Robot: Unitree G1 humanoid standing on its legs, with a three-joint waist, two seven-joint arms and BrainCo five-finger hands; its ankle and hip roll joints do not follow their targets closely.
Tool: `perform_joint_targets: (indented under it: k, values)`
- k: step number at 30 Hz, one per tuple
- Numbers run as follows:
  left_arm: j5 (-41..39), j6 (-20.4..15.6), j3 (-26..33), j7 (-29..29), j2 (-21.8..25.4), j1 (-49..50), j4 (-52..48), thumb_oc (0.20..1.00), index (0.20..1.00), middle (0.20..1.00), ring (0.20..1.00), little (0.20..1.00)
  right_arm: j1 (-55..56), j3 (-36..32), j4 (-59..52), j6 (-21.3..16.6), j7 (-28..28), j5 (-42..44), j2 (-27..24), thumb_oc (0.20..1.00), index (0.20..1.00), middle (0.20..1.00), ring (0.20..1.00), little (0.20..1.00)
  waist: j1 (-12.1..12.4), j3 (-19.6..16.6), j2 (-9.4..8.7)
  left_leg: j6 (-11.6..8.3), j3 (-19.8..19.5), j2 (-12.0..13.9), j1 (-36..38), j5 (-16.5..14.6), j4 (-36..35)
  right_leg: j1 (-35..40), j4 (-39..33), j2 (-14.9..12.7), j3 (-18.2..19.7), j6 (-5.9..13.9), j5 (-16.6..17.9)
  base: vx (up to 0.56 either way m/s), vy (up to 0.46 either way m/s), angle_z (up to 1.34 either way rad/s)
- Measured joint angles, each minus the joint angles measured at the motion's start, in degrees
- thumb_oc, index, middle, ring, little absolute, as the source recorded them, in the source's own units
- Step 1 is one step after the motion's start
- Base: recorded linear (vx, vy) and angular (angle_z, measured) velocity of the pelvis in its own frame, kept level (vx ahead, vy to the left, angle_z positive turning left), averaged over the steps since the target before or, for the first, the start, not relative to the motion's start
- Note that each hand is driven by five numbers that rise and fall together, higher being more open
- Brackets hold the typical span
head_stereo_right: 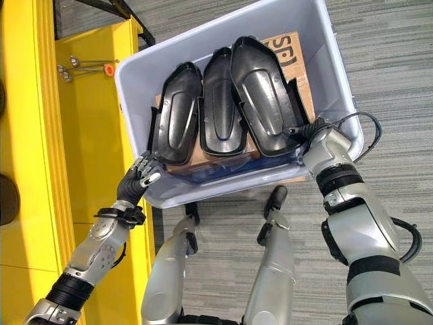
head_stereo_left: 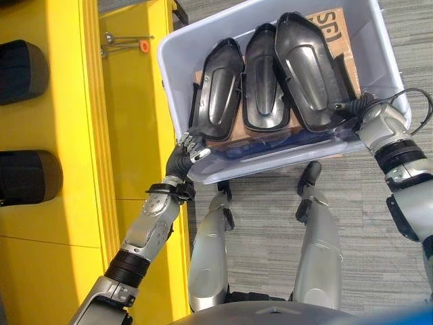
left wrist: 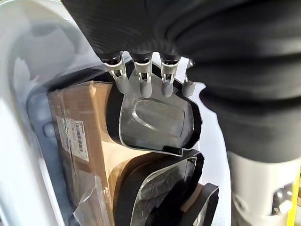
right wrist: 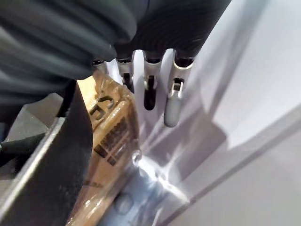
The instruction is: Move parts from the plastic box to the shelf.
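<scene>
The yellow painted metal shelf (head_stereo_left: 74, 169) fills the far left, two dark rounded parts (head_stereo_left: 20, 71) already lying on it near its outer edge, well apart from each other. A few thin silver tools with an orange tip (head_stereo_left: 125, 44) lie farther along the shelf, just beside the box corner. The left hand (head_stereo_left: 189, 150) is open at the near left corner of the pale translucent plastic box (head_stereo_left: 284, 159), fingers (left wrist: 141, 82) spread and reaching down inside toward the nearest part. Inside, three black moulded plastic parts (head_stereo_left: 264, 74) lie side by side, overlapping at their edges, on a brown cardboard carton (left wrist: 84, 141) that takes up most of the box floor; little room is left between parts and walls. The right hand (head_stereo_right: 318, 139) is at the near right corner, its fingers (right wrist: 171, 108) hooked down inside the wall. Grey carpet (head_stereo_left: 379, 223) lies below the box.
</scene>
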Motion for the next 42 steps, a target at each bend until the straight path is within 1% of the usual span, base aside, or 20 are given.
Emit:
perform_joint_targets:
  k: [3, 4, 5, 9, 12, 13, 18, 19, 22, 26, 30, 31, 34, 38, 39, 40, 42]
  values:
    - [0.0, 0.1, 0.1, -0.1, 0.0, 0.0, 0.5, 1.000, 1.000, 1.000, 1.000, 1.000, -0.9, 0.0, 1.7, 0.0, 0.8, 0.6, 0.0, 1.000, 1.000, 1.000, 1.000, 1.000, 0.4, 0.0, 0.00, 0.01, -0.1, 0.0, 0.0, 0.0, 0.1, 0.1, 0.0, 0.0, -0.1, 0.00, 0.0, 0.00, 0.000, 0.00]
    - [0.0, 0.1, 0.3, -0.2, 0.0, 0.0, 0.5, 1.000, 1.000, 1.000, 1.000, 1.000, -0.9, 0.0, 2.0, 0.0, 1.0, 0.9, -0.2, 0.752, 0.752, 0.752, 0.752, 0.752, 0.6, 0.0, 0.00, 0.00, -0.2, 0.0, 0.0, 0.0, 0.1, 0.2, 0.0, 0.0, -0.2, 0.00, 0.0, 0.01, -0.011, 0.03]
    - [0.0, 0.1, 0.5, -0.2, 0.0, 0.0, 0.5, 1.000, 1.000, 1.000, 1.000, 1.000, -0.9, 0.0, 2.2, -0.1, 1.3, 1.3, -0.3, 0.200, 0.200, 0.200, 0.200, 0.200, 0.7, 0.0, 0.00, -0.02, -0.3, 0.0, 0.0, 0.0, 0.1, 0.3, 0.0, 0.0, -0.2, 0.00, 0.0, 0.01, -0.011, 0.03]
    - [0.0, 0.1, 0.5, -0.8, 0.0, 0.0, 0.8, 1.000, 1.000, 1.000, 1.000, 1.000, -1.0, -0.1, 3.3, -1.7, 2.8, 2.3, -0.8, 0.200, 0.200, 0.200, 0.200, 0.200, 0.6, 0.0, -0.02, -0.04, -0.8, 0.2, 0.0, 0.0, 0.2, 0.6, 0.0, -0.1, -0.8, -0.12, -0.1, 0.02, -0.006, 0.02]
    - [0.0, 0.2, 0.5, -1.1, 0.0, 0.0, 0.8, 1.000, 1.000, 1.000, 1.000, 1.000, -0.8, -0.1, 3.2, -2.6, 2.6, 3.6, -1.2, 0.200, 0.200, 0.200, 0.200, 0.200, 0.6, 0.0, -0.03, -0.04, -0.8, 0.3, 0.0, 0.0, 0.1, 0.7, 0.0, 0.0, -1.1, -0.18, -0.2, 0.00, 0.000, 0.00]
    - [0.0, 0.2, 0.5, -1.2, 0.0, 0.0, 0.8, 1.000, 1.000, 1.000, 1.000, 1.000, -0.6, -0.3, 3.8, -4.2, 0.6, 6.9, -1.4, 0.200, 0.200, 0.200, 0.200, 0.200, 0.6, 0.0, -0.05, -0.04, -0.8, 0.3, 0.0, 0.0, 0.1, 0.7, 0.0, 0.0, -1.1, -0.19, -0.2, 0.00, 0.000, 0.00]
    - [0.0, 0.3, 0.7, -1.3, 0.0, -0.1, 0.8, 1.000, 1.000, 1.000, 1.000, 1.000, -0.1, -2.8, 4.3, -6.9, -3.7, 14.3, -1.8, 0.200, 0.200, 0.200, 0.200, 0.200, 0.5, 0.0, -0.05, -0.04, -0.9, 0.3, 0.0, 0.0, 0.1, 0.7, 0.0, 0.0, -1.2, -0.20, -0.2, 0.00, 0.000, 0.00]
    - [0.0, 0.3, 0.9, -1.3, 0.0, -0.1, 0.8, 1.000, 1.000, 1.000, 1.000, 1.000, 0.8, -4.2, 4.3, -7.9, -4.7, 15.4, -1.8, 0.200, 0.200, 0.200, 0.200, 0.200, 0.5, 0.0, -0.06, -0.04, -0.9, 0.3, 0.0, 0.0, 0.1, 0.7, 0.0, 0.0, -1.2, -0.20, -0.2, 0.00, 0.000, 0.00]
    - [0.0, 0.3, 1.0, -1.3, 0.0, -0.1, 0.8, 1.000, 1.000, 1.000, 1.000, 1.000, 1.8, -4.8, 4.2, -10.4, -5.7, 18.0, -1.9, 0.200, 0.200, 0.200, 0.200, 0.200, 0.5, 0.0, -0.05, -0.04, -0.8, 0.3, 0.0, 0.0, 0.0, 0.7, -0.1, 0.1, -1.2, -0.20, -0.2, 0.00, 0.000, 0.00]
    - [0.0, 0.3, 1.1, -1.3, 0.0, 0.0, 0.8, 1.000, 1.000, 1.000, 1.000, 1.000, 4.5, -6.9, 3.3, -15.5, -5.8, 23.5, -2.3, 0.200, 0.200, 0.200, 0.200, 0.200, 0.1, 0.0, -0.04, -0.04, -0.8, 0.3, 0.2, 0.0, -0.1, 0.8, -0.1, 0.1, -1.2, -0.22, -0.2, 0.00, 0.000, 0.00]
    - [-0.1, 0.3, 2.4, -1.6, -0.1, 1.9, 0.8, 1.000, 1.000, 1.000, 1.000, 1.000, 13.0, -11.4, -4.9, -21.5, -6.7, 32.1, -2.2, 0.200, 0.200, 0.200, 0.200, 0.200, -0.9, 0.7, 0.16, -0.32, 0.0, 0.4, 3.0, 0.4, -2.2, 2.6, -0.8, 0.5, -1.2, -0.36, -0.2, 0.00, 0.008, -0.05]
    - [-0.3, 0.3, 2.9, -1.7, -0.1, 2.5, 0.8, 1.000, 1.000, 1.000, 1.000, 1.000, 14.7, -11.4, -6.6, -22.7, -6.8, 32.7, -2.1, 0.200, 0.200, 0.200, 0.200, 0.200, -1.1, 0.7, 0.17, -0.33, 0.4, 0.4, 3.7, 0.4, -2.5, 2.9, -0.9, 0.6, -1.1, -0.44, -0.2, 0.00, 0.014, -0.15]
    - [-0.4, 0.2, 4.2, -2.2, -0.1, 3.8, 0.7, 1.000, 1.000, 1.000, 1.000, 1.000, 19.8, -11.4, -13.7, -24.7, -6.9, 35.0, -1.5, 0.200, 0.200, 0.200, 0.200, 0.200, -2.1, 0.8, 0.24, -0.43, 0.7, 0.6, 4.8, 0.5, -3.3, 3.6, -1.1, 1.0, -1.1, -0.60, -0.2, -0.01, 0.015, -0.07]
    - [-0.4, 0.2, 5.1, -2.2, -0.7, 4.1, -0.2, 1.000, 1.000, 1.000, 1.000, 1.000, 26.9, -12.7, -26.0, -26.4, -7.2, 37.1, 1.0, 0.200, 0.200, 0.200, 0.200, 0.200, -2.8, 1.4, 0.28, -0.75, 1.5, 0.6, 6.9, 0.8, -4.7, 4.6, -1.2, 1.3, -0.8, -0.68, -0.3, -0.02, 0.016, -0.07]
    - [-0.4, 0.1, 5.5, -2.3, -1.0, 5.0, -0.8, 1.000, 1.000, 1.000, 1.000, 1.000, 29.1, -13.0, -31.0, -27.6, -7.3, 38.5, 2.9, 0.200, 0.200, 0.200, 0.200, 0.200, -3.8, 1.7, 0.28, -0.75, 1.9, 0.6, 8.5, 0.9, -5.2, 5.9, -1.6, 1.6, -0.6, -0.62, -0.3, -0.02, 0.012, -0.16]
    - [-0.4, 0.0, 5.5, -2.3, -1.0, 5.1, -1.0, 1.000, 1.000, 1.000, 1.000, 1.000, 30.7, -13.0, -34.7, -28.9, -7.3, 39.4, 4.6, 0.200, 0.200, 0.200, 0.200, 0.200, -3.9, 1.7, 0.28, -0.59, 2.3, 0.6, 9.9, 0.8, -5.5, 6.9, -1.6, 1.8, -0.1, -0.46, -0.5, -0.02, 0.008, -0.15]
    - [-0.5, 0.0, 5.5, -2.2, -1.2, 5.2, -1.0, 1.000, 1.000, 1.000, 1.000, 1.000, 31.1, -12.8, -36.6, -30.6, -7.3, 40.5, 6.5, 0.200, 0.200, 0.200, 0.200, 0.200, -4.2, 1.7, 0.28, -0.47, 2.7, 0.7, 11.3, 0.7, -6.1, 7.8, -1.6, 1.9, 0.1, -0.19, -0.8, -0.01, 0.001, -0.09]
